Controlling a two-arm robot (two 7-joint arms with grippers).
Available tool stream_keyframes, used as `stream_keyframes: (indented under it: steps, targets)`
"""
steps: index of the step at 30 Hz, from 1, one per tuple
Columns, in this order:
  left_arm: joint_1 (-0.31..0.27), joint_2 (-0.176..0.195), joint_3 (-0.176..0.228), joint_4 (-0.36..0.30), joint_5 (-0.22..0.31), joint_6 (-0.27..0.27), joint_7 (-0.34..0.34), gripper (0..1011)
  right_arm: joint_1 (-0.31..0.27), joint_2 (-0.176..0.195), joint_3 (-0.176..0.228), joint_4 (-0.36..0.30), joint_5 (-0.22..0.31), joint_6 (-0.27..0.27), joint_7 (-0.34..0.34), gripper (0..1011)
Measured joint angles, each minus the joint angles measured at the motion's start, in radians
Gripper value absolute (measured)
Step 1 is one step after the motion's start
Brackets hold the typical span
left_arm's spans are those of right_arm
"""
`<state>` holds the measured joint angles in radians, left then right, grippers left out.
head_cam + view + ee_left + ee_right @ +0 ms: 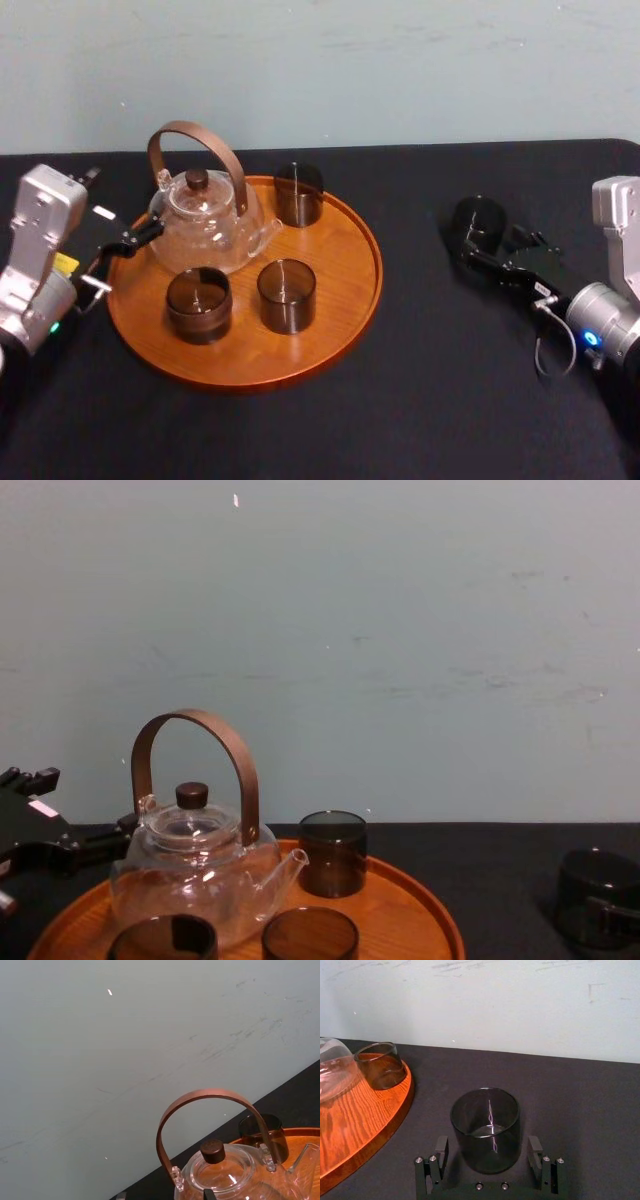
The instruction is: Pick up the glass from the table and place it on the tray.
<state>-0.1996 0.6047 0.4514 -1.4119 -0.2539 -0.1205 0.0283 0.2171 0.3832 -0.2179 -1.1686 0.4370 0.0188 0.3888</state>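
the left claw (128,245) hovers at the left rim of the round orange-brown wooden tray (340,300), beside the clear glass teapot (205,225); it is wide open. right of the tray, the dark smoky glass (478,225) stands upright on the black bench (430,400), and the right claw (488,1150) is spread wide around it, not touching it.

Smoky dk-grey glass (486,1132), orange-brown grained tray (335,255), blk table (450,400), pale wall (400,630)
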Motion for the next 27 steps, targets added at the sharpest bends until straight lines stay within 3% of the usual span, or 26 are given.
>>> stream_keyframes:
  steps: [27]
  targets:
    - [0.000, 0.000, 0.000, 0.000, 0.000, 0.000, 0.000, 1001, 0.131, -0.047, -0.015, 0.193, -0.027, -0.069, 0.068, 1002]
